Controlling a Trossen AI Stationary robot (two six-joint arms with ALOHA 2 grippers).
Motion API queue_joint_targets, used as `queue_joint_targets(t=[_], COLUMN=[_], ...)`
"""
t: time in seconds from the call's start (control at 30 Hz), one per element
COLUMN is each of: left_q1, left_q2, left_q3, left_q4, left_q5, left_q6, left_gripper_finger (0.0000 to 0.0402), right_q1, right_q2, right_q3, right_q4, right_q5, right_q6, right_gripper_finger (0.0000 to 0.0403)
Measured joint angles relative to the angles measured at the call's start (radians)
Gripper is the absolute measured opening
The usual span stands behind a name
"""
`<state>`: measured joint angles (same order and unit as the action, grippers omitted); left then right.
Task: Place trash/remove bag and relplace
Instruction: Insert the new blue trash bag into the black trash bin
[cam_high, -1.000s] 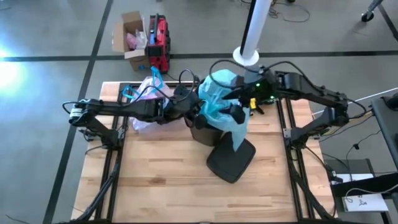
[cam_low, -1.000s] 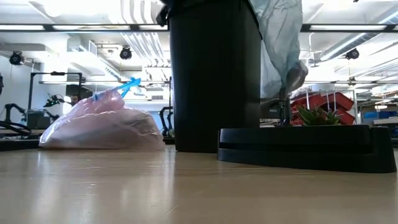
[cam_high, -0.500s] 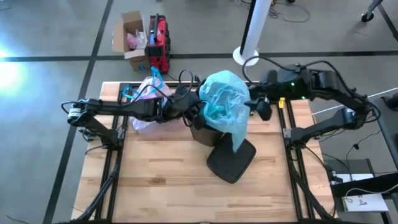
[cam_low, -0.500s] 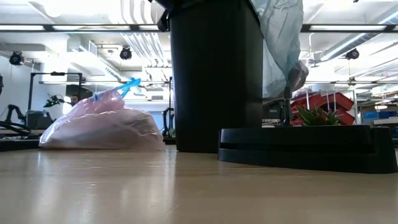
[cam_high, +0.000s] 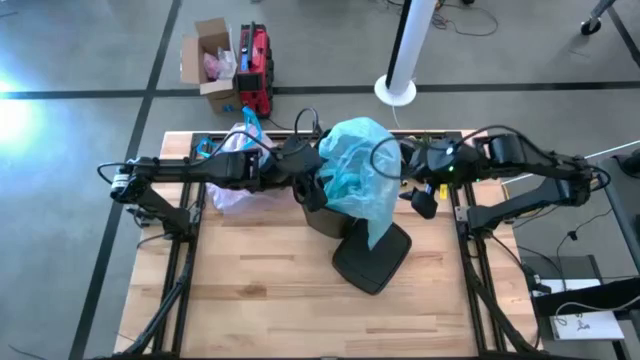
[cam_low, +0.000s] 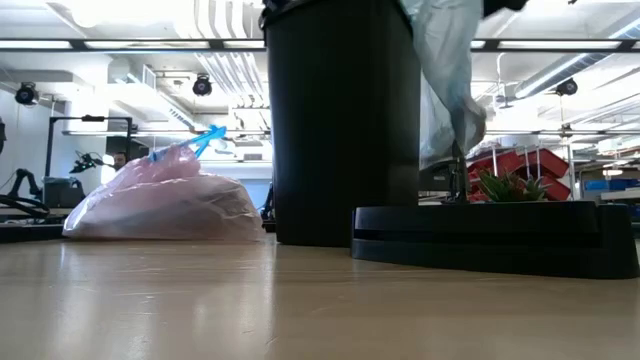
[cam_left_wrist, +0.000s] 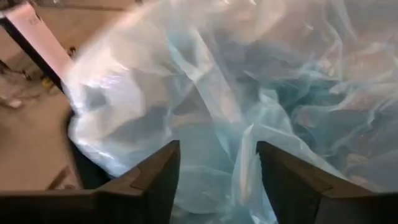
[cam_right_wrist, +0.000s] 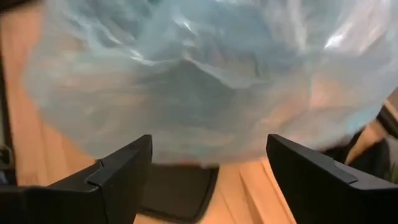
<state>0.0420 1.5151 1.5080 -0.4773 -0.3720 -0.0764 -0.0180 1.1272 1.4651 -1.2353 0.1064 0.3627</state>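
Light blue crinkly plastic bag (cam_high: 358, 182) is the thing in work now: it sits in a loose heap over the top of the tall black plastic bin (cam_low: 343, 120), near the middle of the far edge of the wooden tabletop (cam_high: 270, 290), and one flap hangs down the bin's side toward the right edge. It is not spread over the rim, so I judge the step in hand is fitting the replacement liner, and this step is only begun.

The full pale pink bag with blue ties (cam_low: 165, 200) lies on the tabletop close to the far left corner, beside the bin, so the removal looks done. The flat black bin lid (cam_high: 372, 256) lies on the tabletop just in front of the bin.

The left hand (cam_left_wrist: 214, 177) is at the bin's left rim with its fingers parted, and the blue film is in front of them; I cannot see that it holds any. The right hand (cam_right_wrist: 208, 171) is just beside the bag on the right, wide open and holding nothing.

Next, I think, each hand must catch the bag's edge on its own side and pull it outward and down around the rim. The thin film may slip or bunch.
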Motion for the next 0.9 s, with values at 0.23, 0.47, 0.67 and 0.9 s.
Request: queue_joint_targets(t=[0.23,0.47,0.67,0.9], left_q1=[0.012,0.014,0.014,0.015], left_q2=[0.000,0.005,0.005,0.005], left_q3=[0.005,0.002,0.001,0.001], left_q4=[-0.005,-0.014,-0.047,-0.066], left_q5=[-0.003,-0.004,-0.006,-0.007], left_q6=[-0.005,-0.010,-0.011,-0.019], left_gripper_finger=[0.0226,0.0204,0.0179,0.0153], right_q1=[0.083,0.144,0.180,0.213], right_q2=[-0.014,-0.014,-0.123,-0.355], right_q3=[-0.178,-0.327,-0.471,-0.836], right_q4=[0.188,0.198,0.246,0.739], right_q5=[-0.001,0.000,0.031,0.084], right_q6=[0.013,0.067,0.204,0.460], right_gripper_finger=[0.0289,0.0301,0.0310,0.0301])
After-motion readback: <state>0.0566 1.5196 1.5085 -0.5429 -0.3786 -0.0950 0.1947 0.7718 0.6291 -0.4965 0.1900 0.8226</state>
